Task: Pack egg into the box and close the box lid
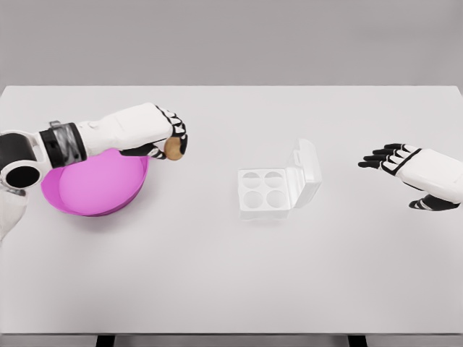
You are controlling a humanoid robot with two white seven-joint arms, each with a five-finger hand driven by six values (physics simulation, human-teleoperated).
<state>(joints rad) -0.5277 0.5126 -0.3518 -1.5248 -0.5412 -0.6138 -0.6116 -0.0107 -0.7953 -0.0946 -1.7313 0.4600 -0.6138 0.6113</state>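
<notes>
White table, open box with 4 empty cups, left hand gripping egg

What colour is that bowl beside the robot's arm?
The bowl is bright pink-magenta, seen clearly in the head view.

The left hand covers only a little of the egg. Its arm hides the pink bowl's back rim.
</notes>
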